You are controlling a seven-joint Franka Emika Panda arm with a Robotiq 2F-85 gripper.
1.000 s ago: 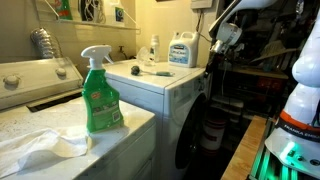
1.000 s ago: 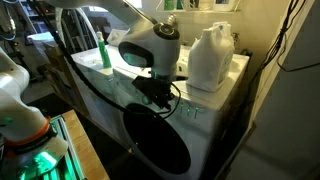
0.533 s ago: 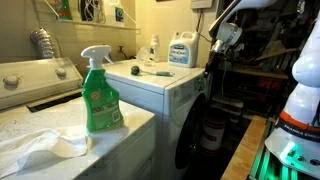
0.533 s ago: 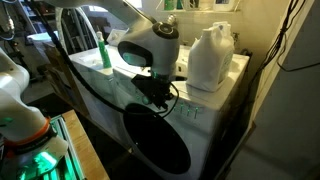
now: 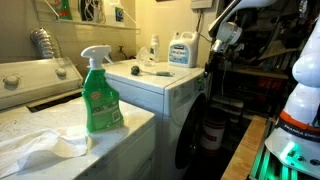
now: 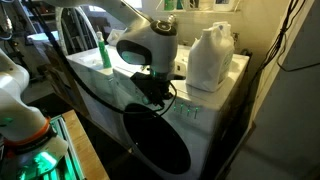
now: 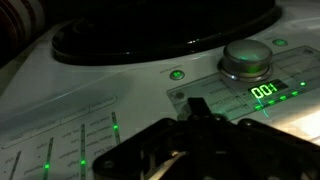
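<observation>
My gripper [image 6: 158, 92] is at the front control panel [image 7: 120, 130] of a white front-loading washer [image 6: 205, 118], just above its dark round door [image 6: 155, 140]. It also shows in an exterior view [image 5: 213, 63] at the washer's front top edge. In the wrist view the dark fingers [image 7: 193, 106] are together and point at the panel, below a round button lit green [image 7: 178, 74]. A silver knob [image 7: 247, 58] and a green display reading 001 [image 7: 265, 91] lie to the right. The gripper holds nothing.
A white detergent jug [image 6: 210, 55] stands on the washer top, also seen in an exterior view [image 5: 182, 50]. A green spray bottle [image 5: 100, 95] and a white cloth [image 5: 40, 150] lie on a nearer machine. That machine is a top-loader [image 5: 35, 80].
</observation>
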